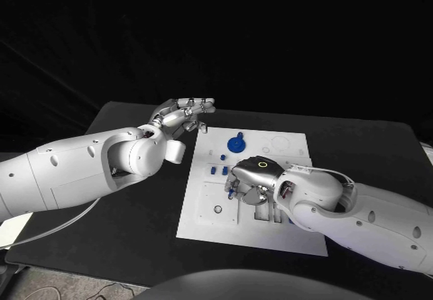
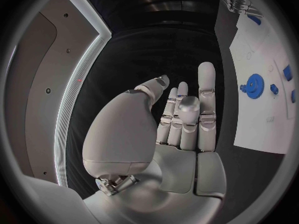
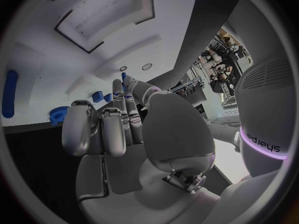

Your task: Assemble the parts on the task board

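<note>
Over task board, right hand, blue gear

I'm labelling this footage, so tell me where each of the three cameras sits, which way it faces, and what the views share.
Head view: on the robot's head, looking down at the task board on the black table; both white arms, the left hand and the right hand show.
Left wrist view: behind the left hand, facing past its upright fingers toward the board's edge.
Right wrist view: behind the right hand, facing the board close up.
Shared: all three show the blue gear.
</note>
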Controlling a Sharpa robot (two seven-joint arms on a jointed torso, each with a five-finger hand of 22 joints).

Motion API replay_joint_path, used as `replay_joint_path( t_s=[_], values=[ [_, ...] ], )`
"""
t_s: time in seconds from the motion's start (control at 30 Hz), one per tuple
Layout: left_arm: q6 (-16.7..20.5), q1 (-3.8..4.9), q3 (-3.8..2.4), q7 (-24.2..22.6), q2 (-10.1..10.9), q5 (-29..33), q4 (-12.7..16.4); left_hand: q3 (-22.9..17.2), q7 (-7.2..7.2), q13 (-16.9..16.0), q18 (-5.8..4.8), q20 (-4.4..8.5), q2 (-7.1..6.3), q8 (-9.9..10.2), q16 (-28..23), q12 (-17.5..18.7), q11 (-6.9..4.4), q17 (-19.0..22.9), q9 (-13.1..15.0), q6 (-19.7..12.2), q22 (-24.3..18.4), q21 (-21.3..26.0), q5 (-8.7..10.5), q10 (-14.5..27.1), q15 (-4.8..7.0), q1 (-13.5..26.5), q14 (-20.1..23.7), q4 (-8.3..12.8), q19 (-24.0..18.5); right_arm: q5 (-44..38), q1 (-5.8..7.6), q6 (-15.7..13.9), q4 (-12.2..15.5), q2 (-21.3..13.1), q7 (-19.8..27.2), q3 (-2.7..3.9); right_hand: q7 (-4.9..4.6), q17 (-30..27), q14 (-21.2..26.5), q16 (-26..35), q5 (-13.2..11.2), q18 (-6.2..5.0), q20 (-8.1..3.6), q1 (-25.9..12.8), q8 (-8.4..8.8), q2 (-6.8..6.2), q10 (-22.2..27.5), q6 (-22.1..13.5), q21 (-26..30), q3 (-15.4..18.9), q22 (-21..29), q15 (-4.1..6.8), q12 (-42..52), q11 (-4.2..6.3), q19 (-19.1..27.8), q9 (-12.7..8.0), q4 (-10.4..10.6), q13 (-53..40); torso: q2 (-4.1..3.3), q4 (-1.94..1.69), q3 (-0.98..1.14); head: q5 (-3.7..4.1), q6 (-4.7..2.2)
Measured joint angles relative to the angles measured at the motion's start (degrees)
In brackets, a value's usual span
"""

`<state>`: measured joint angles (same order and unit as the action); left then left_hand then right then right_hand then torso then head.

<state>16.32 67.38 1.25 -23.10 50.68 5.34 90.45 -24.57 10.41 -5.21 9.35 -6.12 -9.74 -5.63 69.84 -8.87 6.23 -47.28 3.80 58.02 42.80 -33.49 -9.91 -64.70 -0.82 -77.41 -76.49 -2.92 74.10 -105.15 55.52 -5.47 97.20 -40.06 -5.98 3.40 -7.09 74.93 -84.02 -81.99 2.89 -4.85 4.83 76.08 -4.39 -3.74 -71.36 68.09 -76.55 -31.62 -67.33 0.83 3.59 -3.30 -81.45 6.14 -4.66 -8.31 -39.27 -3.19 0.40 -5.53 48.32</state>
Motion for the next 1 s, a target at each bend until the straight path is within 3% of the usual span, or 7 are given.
replay_joint_path(
  t_s=[0.7, 1.0],
  values=[
    [-0.20, 0.00, 0.00, 0.05, -0.07, -0.01, -0.02, 0.00, 0.00, 0.00, 0.00, 0.00, 0.00, 0.00, 0.00, 0.00, 0.00, -0.01, 0.01, 0.00, 0.01, 0.00, 0.00, 0.00, 0.00, 0.00, 0.00, 0.00, 0.00, 0.03, -0.09, 1.39, -0.73, 0.21, 0.25, -0.03, -0.06, -0.01, 0.00, 0.00, -0.05, 0.00, 0.00, -0.15, -0.01, -0.15, 0.00, -0.14, 0.00, -0.17, 0.07, 0.00, -0.11, -0.02, 0.00, 0.04, -0.17, 0.13, 0.00, -0.02, 0.04, -0.17, 0.66],
    [-0.24, 0.00, 0.00, 0.08, -0.03, -0.01, 0.01, 0.00, 0.00, 0.00, 0.00, 0.00, 0.00, 0.00, 0.00, 0.00, 0.00, -0.01, 0.01, 0.00, 0.01, 0.00, 0.00, 0.00, 0.00, 0.00, 0.00, 0.00, 0.00, -0.05, -0.09, 1.83, -1.16, 0.82, 0.20, -0.55, -0.13, -0.02, 0.00, 0.00, 0.21, 0.00, 0.00, -0.15, -0.01, -0.15, -0.04, -0.23, 0.00, -0.16, 0.07, 0.00, -0.11, -0.16, 0.00, 0.00, -0.17, 0.16, -0.02, -0.01, 0.01, -0.29, 0.88]
  ],
)
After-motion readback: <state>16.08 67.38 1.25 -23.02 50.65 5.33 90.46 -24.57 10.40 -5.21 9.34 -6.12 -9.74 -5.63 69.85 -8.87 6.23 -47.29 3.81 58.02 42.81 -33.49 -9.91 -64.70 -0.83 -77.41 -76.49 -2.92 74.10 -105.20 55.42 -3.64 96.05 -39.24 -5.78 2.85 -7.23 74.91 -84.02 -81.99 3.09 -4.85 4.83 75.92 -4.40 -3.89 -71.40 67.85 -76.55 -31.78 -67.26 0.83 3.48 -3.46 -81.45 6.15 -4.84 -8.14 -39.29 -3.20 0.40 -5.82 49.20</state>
